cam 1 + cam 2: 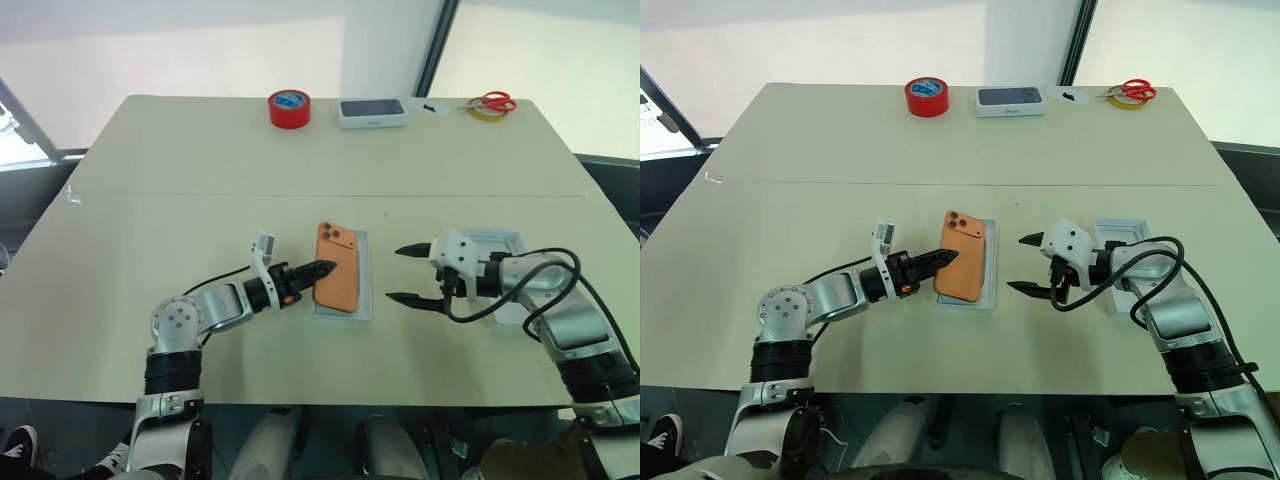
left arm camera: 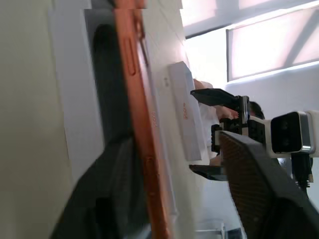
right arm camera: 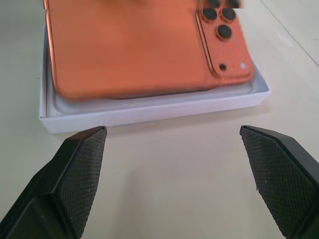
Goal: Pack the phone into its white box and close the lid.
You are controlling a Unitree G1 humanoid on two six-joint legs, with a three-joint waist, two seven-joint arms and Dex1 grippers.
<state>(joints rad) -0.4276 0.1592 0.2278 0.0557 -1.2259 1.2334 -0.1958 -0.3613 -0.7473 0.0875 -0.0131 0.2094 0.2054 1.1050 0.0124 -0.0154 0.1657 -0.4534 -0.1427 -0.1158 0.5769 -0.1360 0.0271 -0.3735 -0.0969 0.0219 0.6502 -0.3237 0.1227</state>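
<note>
The phone [image 1: 337, 268] lies camera-side up in the box [image 3: 149, 112] mid-worktop [image 1: 150, 200], one edge seemingly riding high. The left pincer [image 1: 322, 268] sits at that edge, fingers parted; the right pincer [image 1: 408, 275] is spread wide, empty. A nudge could tip the phone out or skew it, blocking the lid [image 1: 495, 250].
</note>
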